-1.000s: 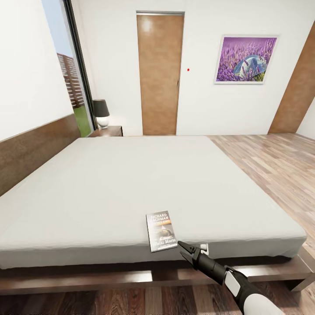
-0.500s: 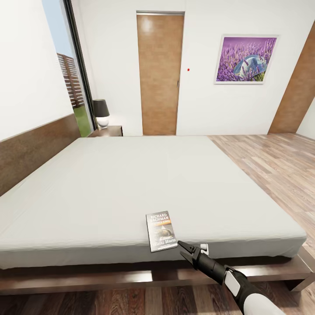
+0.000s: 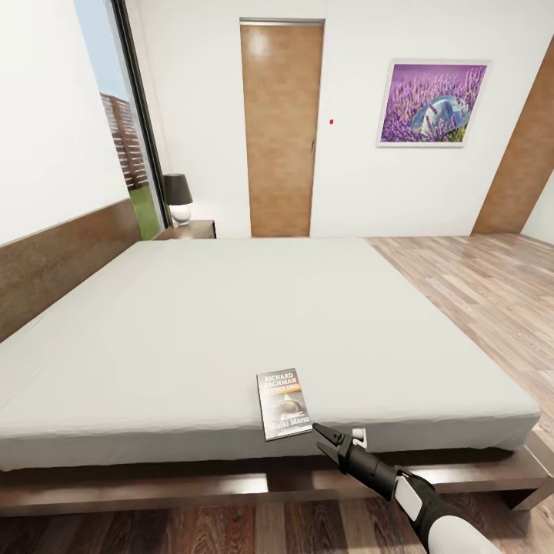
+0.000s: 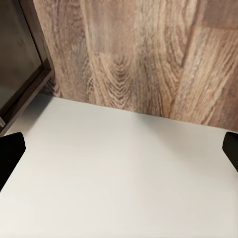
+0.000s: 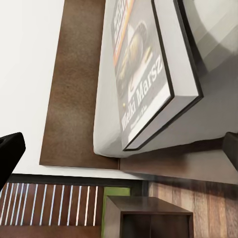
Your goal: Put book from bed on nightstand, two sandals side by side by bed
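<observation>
walls (image 3: 369, 192): white | floor (image 3: 492, 285): light wood planks | door (image 3: 281, 131): brown, shut | lavender picture (image 3: 432, 104) on the far wall | tall window (image 3: 119, 115), daylight, perhaps a fence outside | 1 lamp (image 3: 178, 198) in the far corner

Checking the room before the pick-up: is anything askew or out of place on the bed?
The book lies flat at the near edge of the bed, slightly turned, its corner jutting past the edge beside the right gripper. Nothing looks damaged.
</observation>
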{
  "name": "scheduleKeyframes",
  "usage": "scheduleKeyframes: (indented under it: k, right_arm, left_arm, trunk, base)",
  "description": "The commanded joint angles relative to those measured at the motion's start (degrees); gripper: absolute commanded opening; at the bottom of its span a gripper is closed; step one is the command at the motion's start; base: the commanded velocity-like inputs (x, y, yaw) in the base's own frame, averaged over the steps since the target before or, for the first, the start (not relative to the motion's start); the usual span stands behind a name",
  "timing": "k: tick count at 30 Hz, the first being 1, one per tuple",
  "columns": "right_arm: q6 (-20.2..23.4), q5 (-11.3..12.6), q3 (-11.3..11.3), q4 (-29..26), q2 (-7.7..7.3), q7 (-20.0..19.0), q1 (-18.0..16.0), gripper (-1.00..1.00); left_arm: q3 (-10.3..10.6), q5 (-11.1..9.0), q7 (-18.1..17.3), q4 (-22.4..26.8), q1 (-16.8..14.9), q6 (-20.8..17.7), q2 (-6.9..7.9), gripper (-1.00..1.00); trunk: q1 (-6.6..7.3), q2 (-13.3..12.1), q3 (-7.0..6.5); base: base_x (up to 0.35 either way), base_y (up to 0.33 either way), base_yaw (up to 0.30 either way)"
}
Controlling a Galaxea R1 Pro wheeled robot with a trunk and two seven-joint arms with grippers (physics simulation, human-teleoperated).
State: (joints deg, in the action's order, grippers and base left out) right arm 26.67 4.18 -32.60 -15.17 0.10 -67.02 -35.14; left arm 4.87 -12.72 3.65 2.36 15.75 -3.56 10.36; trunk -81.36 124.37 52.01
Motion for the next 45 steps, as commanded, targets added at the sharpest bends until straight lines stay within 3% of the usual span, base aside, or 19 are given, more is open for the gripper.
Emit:
scheduleKeyframes:
  k: [1, 40, 45]
  right_arm:
    - [0.6, 0.3, 0.0, 0.0, 0.01, 0.0, 0.0, 1.00]
    - [0.6, 0.4, 0.0, 0.0, 0.18, 0.4, -1.0, 1.00]
    - [0.5, 0.4, 0.0, 0.0, 0.17, 0.4, -1.1, 1.00]
  left_arm:
    - [0.5, -0.6, 0.2, 0.3, 0.1, -0.4, 0.01, 1.00]
    - [0.5, -0.6, 0.2, 0.3, 0.1, -0.3, 0.01, 1.00]
    - [0.5, -0.6, 0.2, 0.3, 0.1, -0.3, 0.01, 1.00]
  trunk:
    - [0.01, 0.0, 0.04]
    - [0.01, 0.0, 0.04]
    - [-1.09, 2.0, 0.94]
  base:
    - [0.000, 0.000, 0.000]
    - [0.000, 0.000, 0.000]
    - [0.000, 0.000, 0.000]
